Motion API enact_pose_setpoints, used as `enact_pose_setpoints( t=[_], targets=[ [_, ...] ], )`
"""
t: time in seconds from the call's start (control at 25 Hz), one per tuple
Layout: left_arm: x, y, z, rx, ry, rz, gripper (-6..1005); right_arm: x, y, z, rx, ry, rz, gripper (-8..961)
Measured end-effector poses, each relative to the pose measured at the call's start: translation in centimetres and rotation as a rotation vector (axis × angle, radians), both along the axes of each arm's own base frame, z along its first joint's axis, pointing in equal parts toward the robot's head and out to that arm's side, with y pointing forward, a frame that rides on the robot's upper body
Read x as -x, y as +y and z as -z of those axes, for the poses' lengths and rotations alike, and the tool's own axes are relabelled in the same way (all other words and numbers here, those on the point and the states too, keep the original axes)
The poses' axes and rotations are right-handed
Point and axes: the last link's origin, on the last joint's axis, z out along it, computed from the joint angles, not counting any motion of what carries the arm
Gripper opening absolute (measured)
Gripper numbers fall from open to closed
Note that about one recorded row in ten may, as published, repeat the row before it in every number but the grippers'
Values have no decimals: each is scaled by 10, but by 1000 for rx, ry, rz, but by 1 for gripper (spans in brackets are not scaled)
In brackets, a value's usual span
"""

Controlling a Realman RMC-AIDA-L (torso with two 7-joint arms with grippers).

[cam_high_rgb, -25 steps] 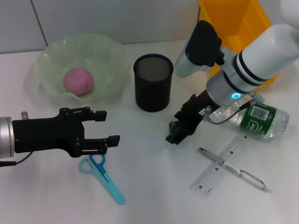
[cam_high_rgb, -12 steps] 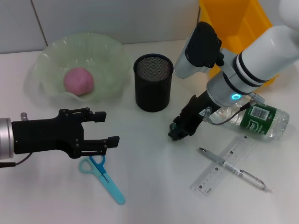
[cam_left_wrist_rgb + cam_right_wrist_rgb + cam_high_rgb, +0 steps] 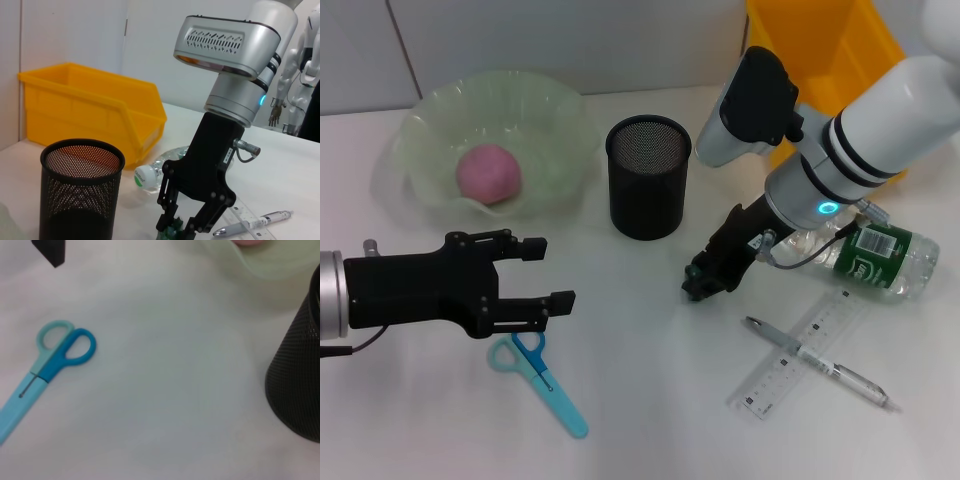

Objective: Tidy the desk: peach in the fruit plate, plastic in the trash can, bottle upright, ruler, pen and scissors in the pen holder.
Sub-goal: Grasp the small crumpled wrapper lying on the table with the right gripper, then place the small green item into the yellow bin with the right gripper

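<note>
Our right gripper is pinched on something small and green, low near the pen holder; left gripper sits spread apart over the scissors.

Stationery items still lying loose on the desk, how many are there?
3. The scissors lie near the left gripper; the pen lies crossed over the ruler by the fallen bottle.

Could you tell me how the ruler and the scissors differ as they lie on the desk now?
The ruler is clear and straight; the scissors are blue with looped handles. The ruler has a pen lying across it; the scissors lie alone, just below the left gripper. Both lie flat, outside the pen holder.
</note>
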Motion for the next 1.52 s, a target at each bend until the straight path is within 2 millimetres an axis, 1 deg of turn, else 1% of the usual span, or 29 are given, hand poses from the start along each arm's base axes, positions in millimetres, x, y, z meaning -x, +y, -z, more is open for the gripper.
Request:
enact_pose_setpoints(
  t=[0.24, 0.32, 0.4, 0.44, 0.48, 0.52, 0.56, 0.6, 0.64, 0.68, 0.72, 0.76, 0.8, 0.84, 0.88, 0.92, 0.96, 1.0, 1.04, 1.16, 1.2, 1.24, 1.36, 1.4, 1.44, 1.52],
  targets=[
    [-1, 1, 0, 0, -2, 1, 797, 4, -2, -4, 6, 28, 5, 334],
    [-1, 1, 0, -2, -2, 1, 797, 7, -4, -9, -1, 49, 4, 335],
    [0, 2, -1, -7, -6, -3, 797, 13, -8, -18, -7, 95, -6, 335],
    [0, 2, -1, -7, -6, -3, 797, 13, -8, -18, -7, 95, -6, 335],
    [0, 2, -2, -9, -6, -4, 797, 18, -12, -25, -6, 134, -10, 335],
    [0, 2, -2, -10, -6, -4, 797, 18, -12, -25, -6, 134, -10, 336],
    [0, 2, -2, -11, -6, -4, 797, 20, -14, -30, -9, 151, -12, 336],
    [0, 2, -2, -11, -6, -3, 797, 22, -17, -41, -20, 179, -12, 336],
    [0, 2, -2, -11, -6, -3, 796, 22, -17, -41, -20, 179, -12, 336],
    [0, 2, -3, -10, -6, -2, 796, 23, -18, -46, -29, 195, -13, 336],
    [-1, 2, -3, -10, -7, -1, 796, 24, -21, -57, -40, 233, -10, 337],
    [-1, 2, -2, -10, -7, -1, 796, 24, -21, -57, -40, 233, -10, 337],
    [-1, 2, -2, -9, -7, 0, 796, 26, -24, -71, -58, 279, -4, 337],
    [-1, 2, -2, -9, -7, 0, 796, 26, -24, -71, -58, 279, -4, 337],
    [-1, 2, -2, -9, -7, 0, 796, 28, -26, -88, -87, 321, -6, 337],
    [-1, 2, -2, -9, -7, 2, 796, 28, -27, -95, -103, 337, -8, 337],
    [-1, 2, -2, -9, -7, 2, 796, 28, -27, -95, -103, 337, -8, 338],
    [-2, 2, -2, -9, -7, 3, 796, 28, -29, -111, -145, 367, -13, 338],
    [-2, 2, -2, -9, -7, 3, 797, 28, -29, -111, -145, 367, -13, 338],
    [-2, 2, -2, -7, -8, 6, 797, 26, -28, -133, -222, 400, -15, 339],
    [-2, 2, -2, -6, -8, 6, 797, 22, -27, -149, -288, 419, -4, 339],
    [-2, 2, -2, -6, -8, 6, 797, 22, -27, -149, -288, 419, -4, 339],
    [-2, 2, -2, -6, -8, 6, 797, 17, -24, -166, -369, 440, 4, 339],
    [-2, 2, -2, -6, -8, 7, 797, 14, -22, -176, -425, 453, 9, 340],
    [-2, 2, -2, -6, -8, 7, 797, 14, -22, -176, -425, 453, 9, 340],
    [-3, 2, -2, -5, -9, 6, 797, 10, -19, -185, -477, 465, 18, 340]
  ],
)
